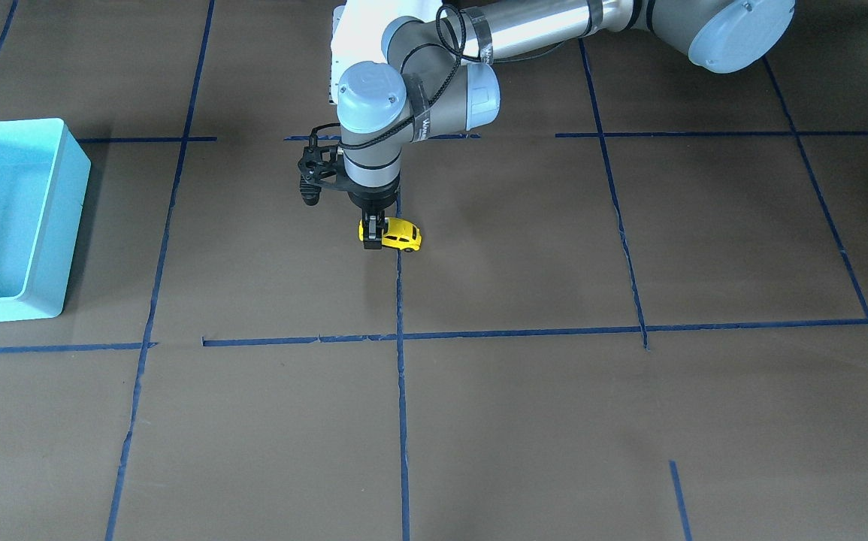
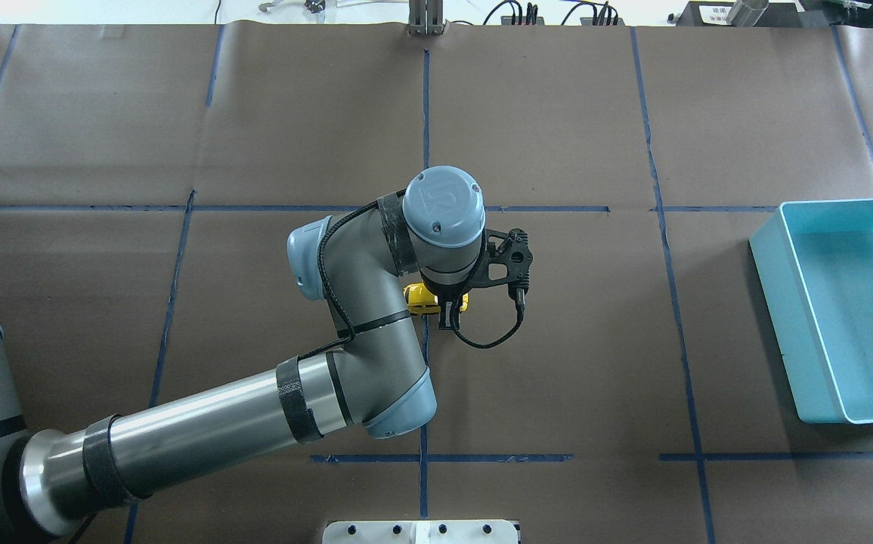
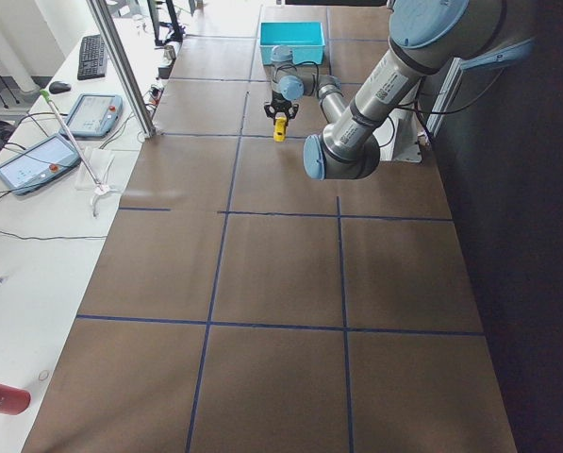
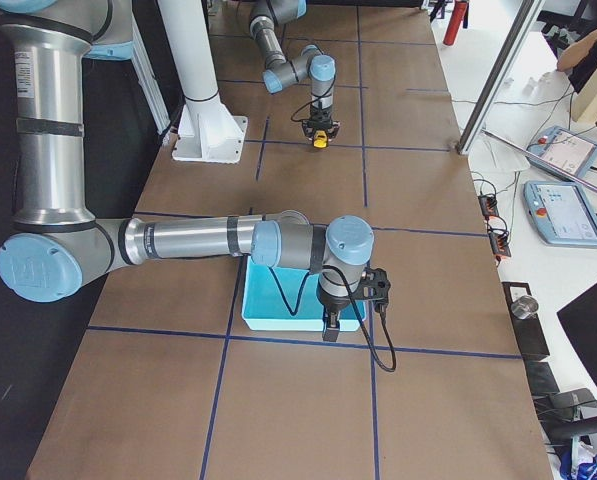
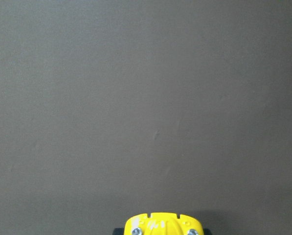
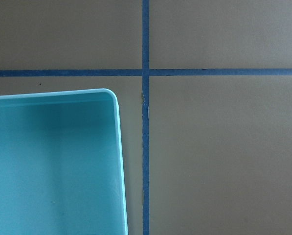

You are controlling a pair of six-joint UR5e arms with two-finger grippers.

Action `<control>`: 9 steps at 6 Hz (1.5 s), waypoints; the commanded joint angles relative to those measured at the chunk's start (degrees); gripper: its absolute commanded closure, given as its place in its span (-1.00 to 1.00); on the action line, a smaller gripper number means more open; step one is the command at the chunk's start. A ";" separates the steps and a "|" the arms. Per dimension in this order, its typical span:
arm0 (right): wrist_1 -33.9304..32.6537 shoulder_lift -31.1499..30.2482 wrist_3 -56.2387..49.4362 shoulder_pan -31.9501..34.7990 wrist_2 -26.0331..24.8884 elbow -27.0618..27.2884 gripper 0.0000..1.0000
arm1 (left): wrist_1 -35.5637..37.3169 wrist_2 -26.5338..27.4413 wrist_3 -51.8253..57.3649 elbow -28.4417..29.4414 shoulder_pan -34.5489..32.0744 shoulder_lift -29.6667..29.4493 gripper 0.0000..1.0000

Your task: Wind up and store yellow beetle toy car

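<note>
Brown taped worktop (image 1: 524, 421), we see the left hand (image 1: 373, 234) clenched on one end of the car (image 1: 402, 236) near the middle, right hand (image 4: 330, 326) at an edge of the bin (image 1: 58, 240), its grip empty, though whether open or closed we cannot tell

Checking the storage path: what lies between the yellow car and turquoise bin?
Overhead view: between car and bin, only bare table crossed by one blue tape line.
</note>
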 commanded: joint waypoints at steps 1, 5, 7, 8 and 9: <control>0.17 0.09 0.00 0.09 0.09 0.14 -1.00 | -1.03 -0.07 0.13 0.23 -0.01 0.53 1.00; 0.26 0.09 -0.09 0.00 0.53 0.14 -1.00 | -1.47 -0.07 0.13 0.23 -0.01 1.68 1.00; 0.26 0.09 -0.09 0.00 0.53 0.14 -1.00 | -1.65 -0.15 0.21 -0.12 -0.09 2.64 1.00; 0.26 0.09 -0.09 0.00 0.53 0.14 -1.00 | -2.26 -0.15 0.21 -0.21 -0.09 3.43 1.00; 0.26 0.09 -0.09 0.00 0.53 0.14 -1.00 | -2.61 -0.07 0.21 -0.73 -0.01 4.31 1.00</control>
